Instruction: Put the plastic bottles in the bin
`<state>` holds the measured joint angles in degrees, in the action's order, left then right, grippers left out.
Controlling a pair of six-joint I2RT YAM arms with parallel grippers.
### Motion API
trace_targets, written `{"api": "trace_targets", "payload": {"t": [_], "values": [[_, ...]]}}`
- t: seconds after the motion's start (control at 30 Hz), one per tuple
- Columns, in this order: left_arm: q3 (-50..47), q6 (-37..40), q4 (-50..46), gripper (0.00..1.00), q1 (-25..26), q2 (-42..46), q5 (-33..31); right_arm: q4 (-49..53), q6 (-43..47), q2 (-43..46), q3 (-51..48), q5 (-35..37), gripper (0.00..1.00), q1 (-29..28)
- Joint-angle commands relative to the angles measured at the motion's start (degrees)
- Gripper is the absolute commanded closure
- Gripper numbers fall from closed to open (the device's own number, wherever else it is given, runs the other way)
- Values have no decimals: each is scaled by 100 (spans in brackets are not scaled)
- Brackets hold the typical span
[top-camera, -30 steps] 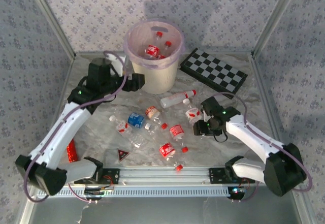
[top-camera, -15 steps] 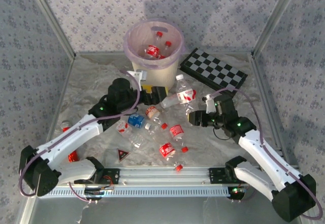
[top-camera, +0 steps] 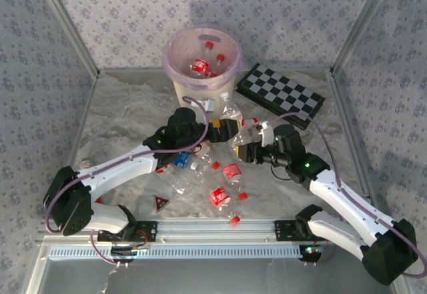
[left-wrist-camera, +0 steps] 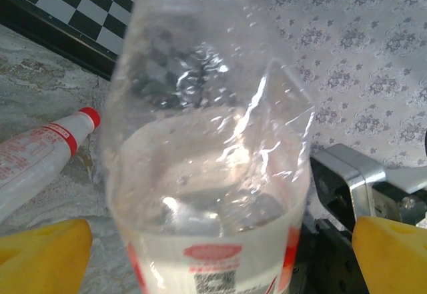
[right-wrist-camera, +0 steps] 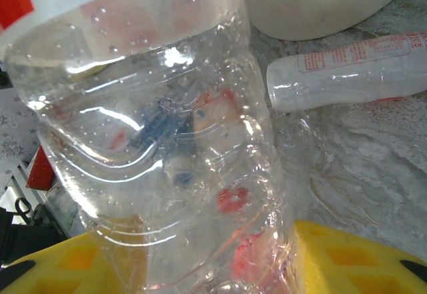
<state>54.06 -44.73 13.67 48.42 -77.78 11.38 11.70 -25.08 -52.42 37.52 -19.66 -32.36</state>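
A clear plastic bottle [top-camera: 235,115] with a red-and-white label stands tilted above the table's middle, with my right gripper [top-camera: 241,147] shut on its lower body. In the right wrist view the yellow fingers [right-wrist-camera: 347,261] press both sides of that bottle [right-wrist-camera: 153,127]. My left gripper [top-camera: 227,132] is open, its yellow fingertips [left-wrist-camera: 43,257] wide apart on either side of the same bottle [left-wrist-camera: 207,174] with gaps showing. The cream bin [top-camera: 203,101] with its pink liner stands behind, with a few red-capped bottles [top-camera: 200,65] inside. Several more bottles [top-camera: 232,171] lie on the table.
A black-and-white checkerboard [top-camera: 281,93] lies right of the bin. A small dark triangle [top-camera: 161,203] sits near the front rail. A blue-labelled bottle [top-camera: 178,159] lies under the left arm. A long white bottle [right-wrist-camera: 353,74] lies just beyond the held one, close to the bin's base [right-wrist-camera: 320,1].
My right gripper lifted a bottle off the table and carried it left. My left arm swung from beside the bin to the centre, opened fully and came around that bottle.
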Motion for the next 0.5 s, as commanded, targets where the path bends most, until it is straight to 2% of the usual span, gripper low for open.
{"api": "trace_targets", "payload": {"t": [0.0,0.27,0.47], "values": [[258,-106,380,4,29,-178,282,-306,-80,-62,-44,121,69,-76],[341,-104,229,30,34,-329,225,-323,-50,-117,-61,121,70,-117],[506,14,126,41,28,-408,228,-208,-101,-232,-43,117,65,-122]]}}
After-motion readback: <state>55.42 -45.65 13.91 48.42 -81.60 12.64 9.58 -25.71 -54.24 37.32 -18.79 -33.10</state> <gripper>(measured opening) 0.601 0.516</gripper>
